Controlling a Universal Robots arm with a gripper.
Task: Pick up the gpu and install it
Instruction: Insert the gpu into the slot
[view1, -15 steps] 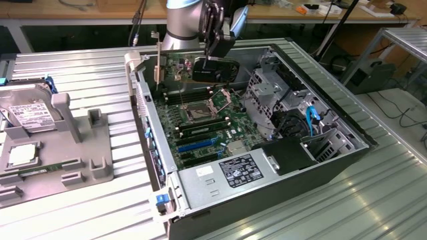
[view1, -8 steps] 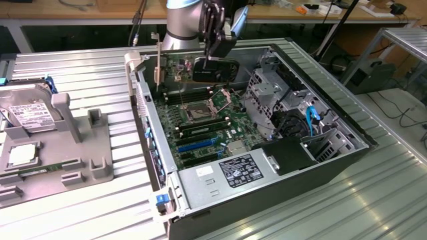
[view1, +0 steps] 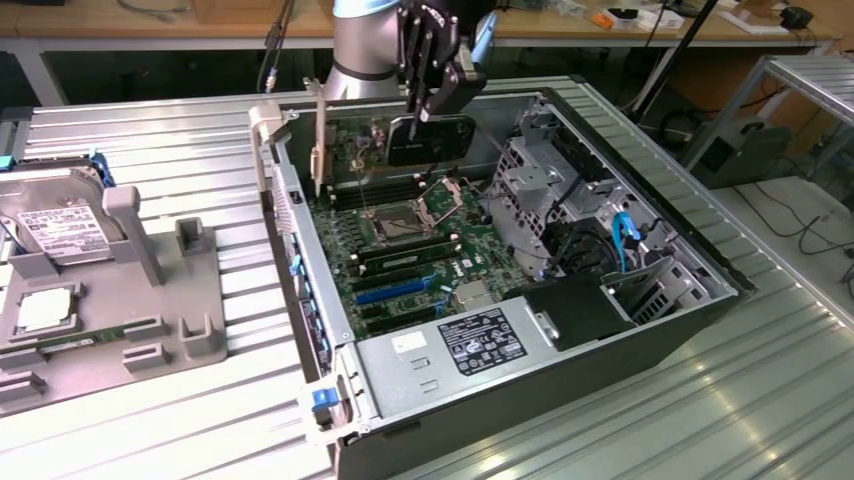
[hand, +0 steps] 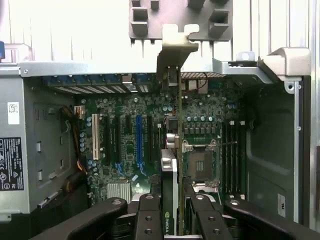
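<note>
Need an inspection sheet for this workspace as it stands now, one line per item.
Surface: ribbed metal table, with the open PC case lying on it.
Job's things: gpu held edge-on over the motherboard; it is not seated.
Clutter: grey fixture tray holding a hard drive and a CPU chip.
Grippers: gripper shut on the gpu.
Cables: blue cables inside the case; black cables on the floor.
Surroundings: wooden bench behind the table.

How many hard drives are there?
1. The silver hard drive sits on the grey tray at the exterior view's left; more may hide inside the computer case.
</note>
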